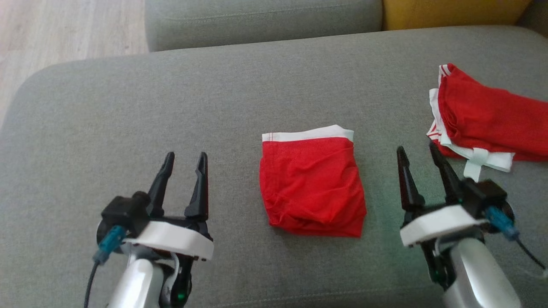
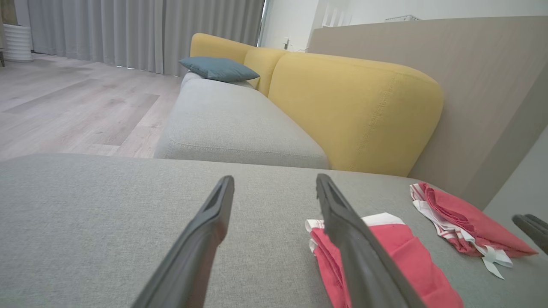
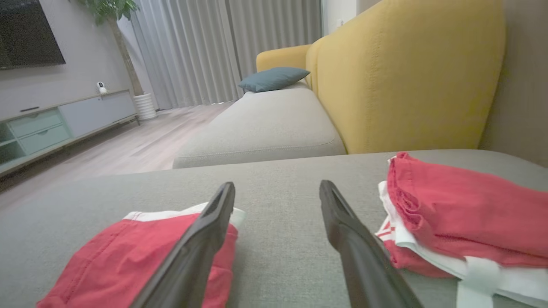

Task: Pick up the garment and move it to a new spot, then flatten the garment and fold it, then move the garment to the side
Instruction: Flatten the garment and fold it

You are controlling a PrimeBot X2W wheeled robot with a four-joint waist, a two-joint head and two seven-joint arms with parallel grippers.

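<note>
L gripper (image 1: 186,155) and R gripper (image 1: 416,147) are both standing open, empty; folded red shorts (image 1: 312,188) are lying between them, slightly nearer R, white waistband (image 1: 306,134) pointing away.

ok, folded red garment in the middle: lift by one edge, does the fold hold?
Probably not: the folded red garment looks thin and creased, so likely floppy, light. Pushed, it may bunch on the woven cushion.
</note>
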